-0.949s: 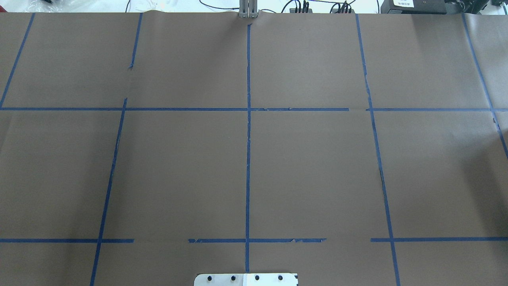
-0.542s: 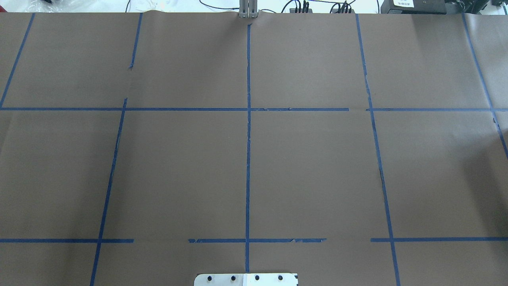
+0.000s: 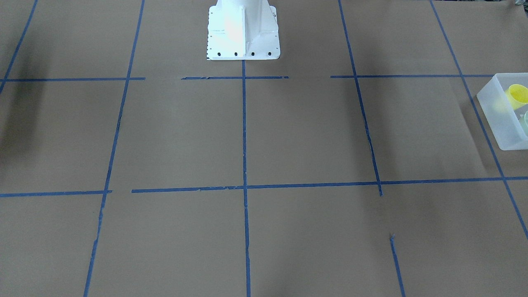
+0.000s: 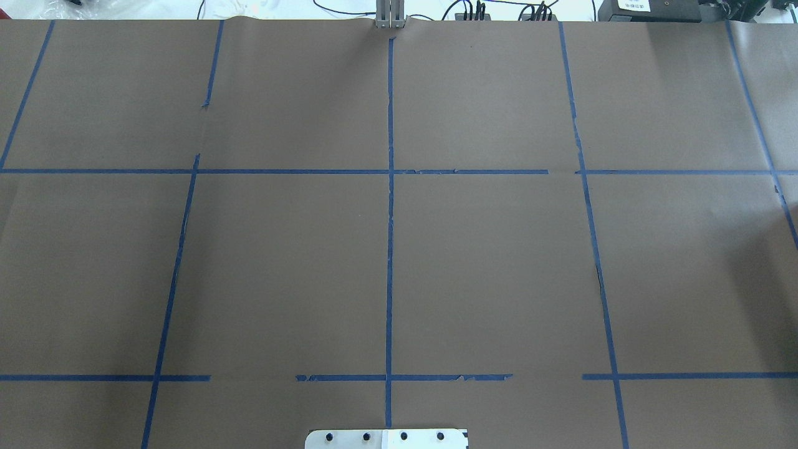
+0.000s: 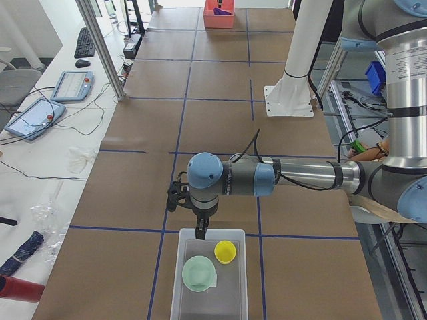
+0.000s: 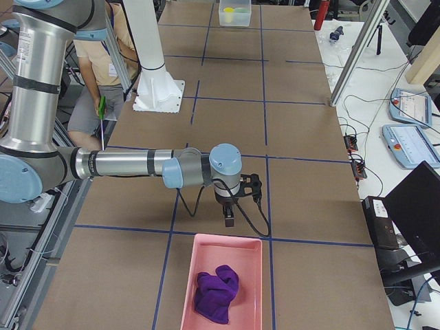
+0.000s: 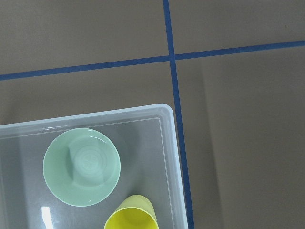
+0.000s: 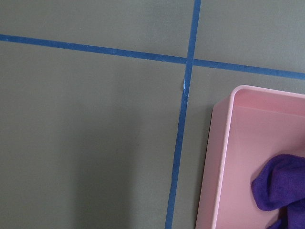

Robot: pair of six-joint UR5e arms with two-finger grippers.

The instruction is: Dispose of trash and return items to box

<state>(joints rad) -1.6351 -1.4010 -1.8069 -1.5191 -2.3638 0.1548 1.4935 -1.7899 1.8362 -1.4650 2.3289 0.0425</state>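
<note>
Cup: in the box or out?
In. The cup sits inside the box walls, beside the bowl; the exterior left view shows the same.

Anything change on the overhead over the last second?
No visible change. The overhead view shows the same paper-covered table, blue tape grid and base plate in the same places. Neither arm appears in that view, earlier or now.

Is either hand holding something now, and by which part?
Nothing visible: left hand and right hand look empty; cup and bowl lie in the box.
</note>
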